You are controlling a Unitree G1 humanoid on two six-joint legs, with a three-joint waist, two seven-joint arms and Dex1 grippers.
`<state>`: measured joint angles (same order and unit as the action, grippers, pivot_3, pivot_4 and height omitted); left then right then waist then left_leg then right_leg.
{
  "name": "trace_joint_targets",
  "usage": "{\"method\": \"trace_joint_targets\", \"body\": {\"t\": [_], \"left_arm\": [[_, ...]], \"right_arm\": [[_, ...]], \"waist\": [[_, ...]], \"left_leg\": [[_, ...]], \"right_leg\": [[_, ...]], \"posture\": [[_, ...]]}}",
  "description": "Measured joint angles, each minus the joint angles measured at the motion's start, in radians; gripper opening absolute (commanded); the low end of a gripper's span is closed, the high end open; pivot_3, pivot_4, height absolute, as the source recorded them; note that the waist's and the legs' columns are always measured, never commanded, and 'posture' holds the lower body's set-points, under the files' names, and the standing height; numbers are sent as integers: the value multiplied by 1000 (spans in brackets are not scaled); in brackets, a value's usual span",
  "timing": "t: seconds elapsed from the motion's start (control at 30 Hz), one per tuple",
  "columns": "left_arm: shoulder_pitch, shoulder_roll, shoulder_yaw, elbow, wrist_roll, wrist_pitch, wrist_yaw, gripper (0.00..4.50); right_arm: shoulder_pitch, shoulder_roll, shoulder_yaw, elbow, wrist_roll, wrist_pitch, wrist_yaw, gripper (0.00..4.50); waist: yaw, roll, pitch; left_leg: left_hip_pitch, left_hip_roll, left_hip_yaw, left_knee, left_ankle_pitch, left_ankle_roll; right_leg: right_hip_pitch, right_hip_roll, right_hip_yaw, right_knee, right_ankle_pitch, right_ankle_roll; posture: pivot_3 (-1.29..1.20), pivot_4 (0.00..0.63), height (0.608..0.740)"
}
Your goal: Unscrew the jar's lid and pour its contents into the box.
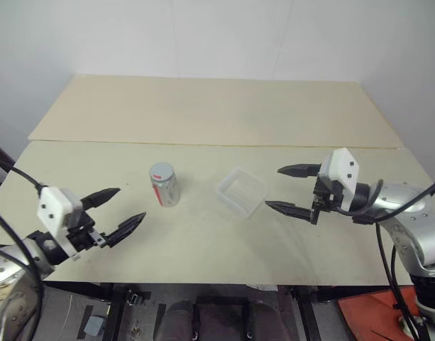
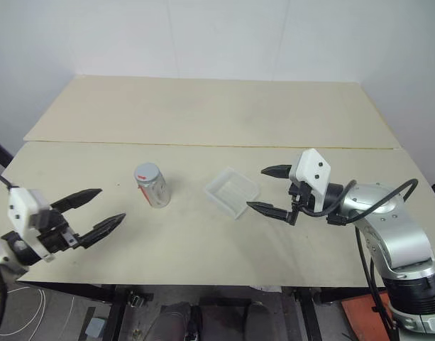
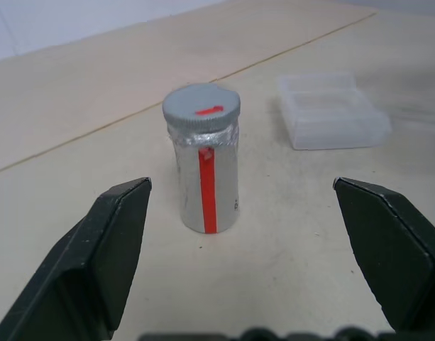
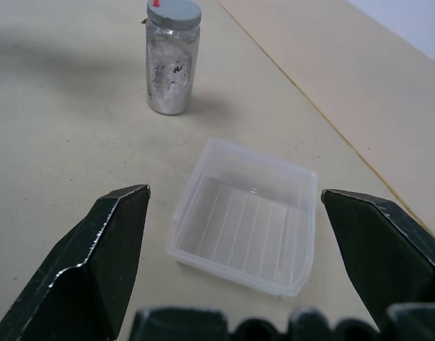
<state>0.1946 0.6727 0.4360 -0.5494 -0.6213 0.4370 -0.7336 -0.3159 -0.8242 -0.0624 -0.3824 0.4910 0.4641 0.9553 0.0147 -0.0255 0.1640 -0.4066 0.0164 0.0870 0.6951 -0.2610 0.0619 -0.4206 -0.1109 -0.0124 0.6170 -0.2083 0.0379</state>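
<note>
The silvery jar [image 1: 164, 186] stands upright on the table, left of centre, a red stripe down its side [image 3: 206, 188]. Its grey lid [image 3: 201, 108] with a red mark sits on top. The contents are hidden inside. The clear plastic box [image 1: 241, 192] lies just right of the jar, nothing visible in it [image 4: 245, 217]. My left gripper [image 1: 121, 211] hovers open to the left of the jar, pointing at it. My right gripper [image 1: 291, 189] is open too, just right of the box, aimed toward it. Neither gripper touches anything.
The pale tabletop [image 1: 217, 241] has a second board [image 1: 217, 110] butted against it at the back, with a seam between them. White walls rise behind. Cables hang from both wrists near the front edge.
</note>
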Motion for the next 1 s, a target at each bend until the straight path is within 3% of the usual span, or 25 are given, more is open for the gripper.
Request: {"method": "trace_joint_targets", "body": {"t": [0.3, 0.77, 0.9, 1.0], "left_arm": [[-189, -177, -187, 176, 169, -114, 142, 4469], [-335, -320, -315, 465, 371, -336, 242, 4469], [-361, -343, -322, 516, 400, -387, 261, 3663], [-377, -358, -331, 541, 410, -412, 266, 2643]], "right_arm": [[-11, -23, -16, -22, 4, 9, -1, 4500], [-21, -31, -24, -66, 4, 30, -13, 4500], [-22, -31, -24, -72, 4, 30, -13, 4500], [-23, -31, -24, -82, 5, 31, -12, 4500]], "waist": [[-4, 0, 0], [-4, 0, 0], [-3, 0, 0], [-3, 0, 0]], "left_leg": [[0, 0, 0, 1, 0, 0], [0, 0, 0, 1, 0, 1], [-1, 0, 0, 1, 0, 1], [-1, 0, 0, 1, 0, 1]], "right_leg": [[0, 0, 0, 1, 0, 0], [-1, 0, 0, 1, 1, 0], [-1, -1, 0, 1, 1, 0], [-1, -1, 0, 1, 1, 0]], "posture": [[0, 150, 740], [0, 150, 740], [0, 150, 740], [0, 150, 740]]}}
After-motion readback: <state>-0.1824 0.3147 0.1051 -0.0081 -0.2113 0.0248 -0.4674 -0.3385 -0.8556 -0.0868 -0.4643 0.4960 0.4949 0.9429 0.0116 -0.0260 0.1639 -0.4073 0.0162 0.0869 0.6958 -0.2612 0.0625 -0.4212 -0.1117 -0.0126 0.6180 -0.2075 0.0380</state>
